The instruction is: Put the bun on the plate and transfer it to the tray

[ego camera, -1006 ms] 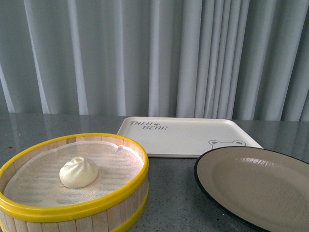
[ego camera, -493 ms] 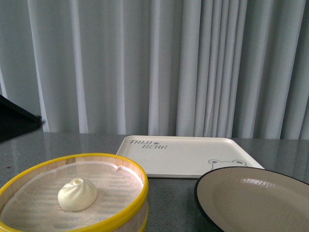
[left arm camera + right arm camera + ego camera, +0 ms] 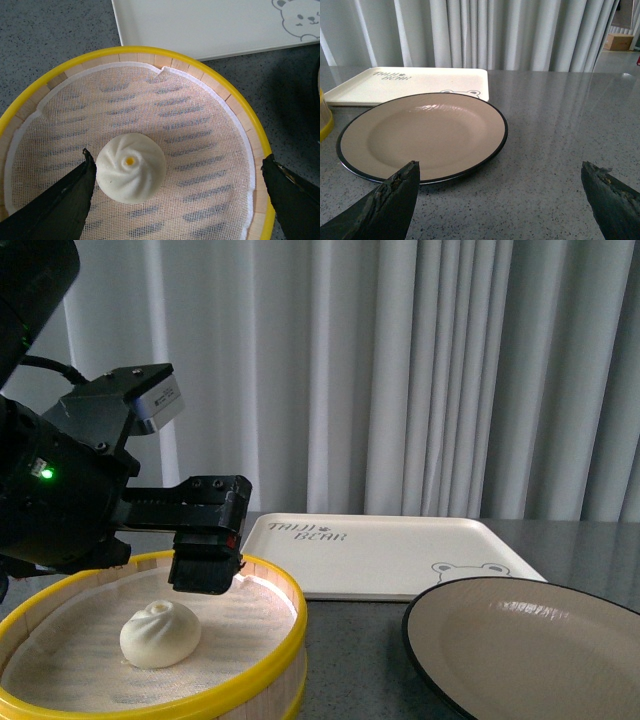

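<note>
Though wide-open, left jaws above bun [image 3: 130, 167]

The steamer basket [image 3: 235, 107] has pale wooden slats, a glossy yellow rim and a white mesh cloth liner [image 3: 200, 150]. The bun [image 3: 131, 167] looks smooth and matt. The plate [image 3: 425, 132] is glossy glazed; the tray [image 3: 415, 82] smooth, faintly sheened. The grey speckled worktop [image 3: 560, 130] shines, stone-like.

Plate [image 3: 530, 640] partly out of front view

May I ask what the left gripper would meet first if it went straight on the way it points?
Probably the steamer's mesh liner, with the bun close beside one finger; depth is unclear.
</note>
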### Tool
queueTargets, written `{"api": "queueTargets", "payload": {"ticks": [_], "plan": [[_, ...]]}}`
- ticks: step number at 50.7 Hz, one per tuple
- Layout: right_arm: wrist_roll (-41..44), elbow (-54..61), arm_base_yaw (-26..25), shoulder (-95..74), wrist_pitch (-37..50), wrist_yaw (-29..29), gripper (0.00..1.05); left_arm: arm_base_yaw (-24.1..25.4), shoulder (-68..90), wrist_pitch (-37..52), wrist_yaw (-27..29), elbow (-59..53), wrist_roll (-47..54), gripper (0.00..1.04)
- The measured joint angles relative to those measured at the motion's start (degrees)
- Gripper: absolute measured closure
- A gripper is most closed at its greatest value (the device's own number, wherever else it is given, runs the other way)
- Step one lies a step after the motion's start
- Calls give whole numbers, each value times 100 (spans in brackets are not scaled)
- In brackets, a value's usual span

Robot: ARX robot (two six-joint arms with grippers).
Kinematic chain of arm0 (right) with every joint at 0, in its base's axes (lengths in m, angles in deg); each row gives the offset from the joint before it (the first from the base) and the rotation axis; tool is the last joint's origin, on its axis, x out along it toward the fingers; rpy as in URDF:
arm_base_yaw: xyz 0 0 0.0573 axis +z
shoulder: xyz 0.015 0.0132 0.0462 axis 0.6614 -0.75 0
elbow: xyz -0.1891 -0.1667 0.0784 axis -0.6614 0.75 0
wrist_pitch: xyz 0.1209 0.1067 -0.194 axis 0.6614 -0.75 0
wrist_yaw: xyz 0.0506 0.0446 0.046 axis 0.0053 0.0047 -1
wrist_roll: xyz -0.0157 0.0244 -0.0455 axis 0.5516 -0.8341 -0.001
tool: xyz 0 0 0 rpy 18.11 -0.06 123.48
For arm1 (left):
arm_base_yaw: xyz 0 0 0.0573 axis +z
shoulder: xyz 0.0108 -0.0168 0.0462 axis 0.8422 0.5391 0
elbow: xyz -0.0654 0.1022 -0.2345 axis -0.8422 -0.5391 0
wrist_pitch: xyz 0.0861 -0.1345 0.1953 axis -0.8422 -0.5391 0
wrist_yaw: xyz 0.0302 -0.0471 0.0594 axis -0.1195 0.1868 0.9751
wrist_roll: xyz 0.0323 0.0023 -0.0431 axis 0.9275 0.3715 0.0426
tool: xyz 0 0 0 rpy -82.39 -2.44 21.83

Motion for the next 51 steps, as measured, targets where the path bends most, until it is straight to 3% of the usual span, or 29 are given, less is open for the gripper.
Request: {"api": "queueTargets", "payload": {"ticks": [8, 51], "plan": [[0, 0, 0, 0, 0, 0, 9, 7, 343, -94, 328, 201, -13, 7], [0, 0, 0, 0, 0, 0, 9, 282, 933, -2, 527, 332, 227, 7]]}}
